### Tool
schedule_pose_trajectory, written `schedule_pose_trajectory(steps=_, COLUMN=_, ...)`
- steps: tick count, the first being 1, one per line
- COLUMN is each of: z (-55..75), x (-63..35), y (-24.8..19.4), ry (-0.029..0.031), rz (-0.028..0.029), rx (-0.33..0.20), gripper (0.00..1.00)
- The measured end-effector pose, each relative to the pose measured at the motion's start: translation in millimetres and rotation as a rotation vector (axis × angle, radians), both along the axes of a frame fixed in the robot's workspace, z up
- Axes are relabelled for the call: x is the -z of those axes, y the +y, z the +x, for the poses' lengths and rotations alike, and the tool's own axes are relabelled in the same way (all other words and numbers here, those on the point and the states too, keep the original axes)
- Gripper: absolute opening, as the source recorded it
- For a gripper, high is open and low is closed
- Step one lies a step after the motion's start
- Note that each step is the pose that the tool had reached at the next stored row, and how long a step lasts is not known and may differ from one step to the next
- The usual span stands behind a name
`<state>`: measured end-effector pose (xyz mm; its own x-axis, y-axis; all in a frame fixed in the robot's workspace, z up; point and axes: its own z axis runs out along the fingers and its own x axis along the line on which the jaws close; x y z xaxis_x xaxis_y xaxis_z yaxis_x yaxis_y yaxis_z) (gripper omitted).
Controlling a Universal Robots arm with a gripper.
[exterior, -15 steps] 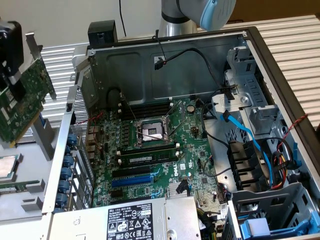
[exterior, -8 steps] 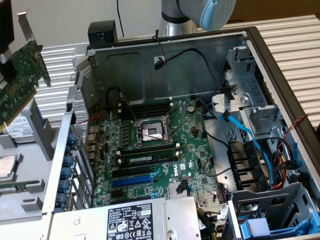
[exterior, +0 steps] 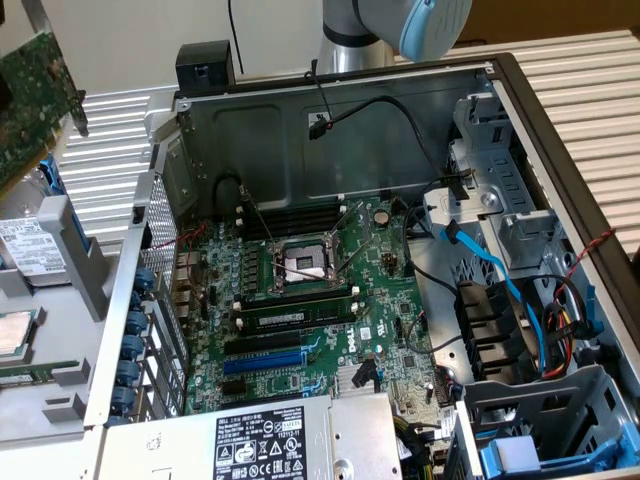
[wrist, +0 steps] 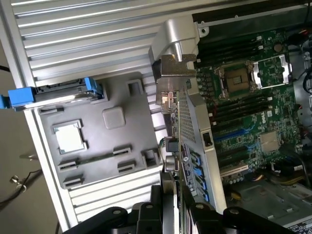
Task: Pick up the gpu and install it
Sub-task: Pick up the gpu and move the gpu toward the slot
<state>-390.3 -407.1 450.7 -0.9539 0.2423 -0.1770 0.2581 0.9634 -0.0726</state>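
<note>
gpu clamped in gripper, held up beside open pc case

gpu [exterior: 30, 100] hangs high at the exterior view's left, outside the case, above the grey parts tray [wrist: 136, 122] and well apart from the motherboard [exterior: 400, 300]. in the wrist view the card is seen edge-on, w/ its silver end bracket [wrist: 170, 68] at the far end from the fingers. gripper [wrist: 177, 207] is closed on the card's near end, black fingers pressing both faces, so the card is held and not resting on anything.

judgement on the carry: card is thin and gripped at one end only, so it likely wants slow, steady travel. keep it upright and square, w/ the bracket toward the perforated rear wall [exterior: 165, 290]. the case's side edge and the loose cables by the drive cage are the probable snag risks. a tilted card could slip btwn the fingers.

counts:
- 1 gpu
- 1 gripper
- 1 motherboard
- 1 cpu socket [exterior: 300, 262], lid open
- 1 blue expansion slot [exterior: 262, 362], w/ a black one just beside it
- 1 loose cpu [wrist: 69, 136] on the tray
- 1 blue-handled drive caddy [wrist: 53, 95]
- 1 psu [exterior: 250, 440]
- 1 blue data cable [exterior: 490, 265]
- memory sticks: can't count for sure
</note>
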Motion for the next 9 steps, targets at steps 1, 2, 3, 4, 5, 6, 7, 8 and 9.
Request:
schedule_pose_trajectory(steps=1, z=0.0, x=-4.5, y=0.1, ry=0.0001, rz=-0.0001, rx=0.0, gripper=0.27)
schedule_pose_trajectory(steps=2, z=0.0, x=-9.0, y=0.4, ry=0.0001, rz=-0.0002, rx=0.0, gripper=0.27)
schedule_pose_trajectory(steps=3, z=-0.1, x=-13.5, y=0.7, ry=0.0, rz=-0.001, rx=0.0, gripper=0.27)
schedule_pose_trajectory(steps=4, z=-0.1, x=-18.2, y=1.2, ry=0.0003, rz=-0.002, rx=0.0, gripper=0.27)
schedule_pose_trajectory(steps=5, z=0.0, x=-22.7, y=1.7, ry=0.0001, rz=-0.0022, rx=0.0, gripper=0.27)
schedule_pose_trajectory(steps=6, z=0.0, x=-27.1, y=2.3, ry=0.0001, rz=-0.0029, rx=0.0, gripper=0.27)
schedule_pose_trajectory(steps=7, z=0.0, x=-31.5, y=2.9, ry=0.0002, rz=-0.0037, rx=0.0, gripper=0.27)
schedule_pose_trajectory(steps=8, z=0.0, x=-33.8, y=2.9, ry=0.0001, rz=-0.0042, rx=0.0, gripper=0.27)
schedule_pose_trajectory(steps=9, z=0.0, x=-33.8, y=2.9, ry=0.0, rz=-0.0041, rx=0.0, gripper=0.27)
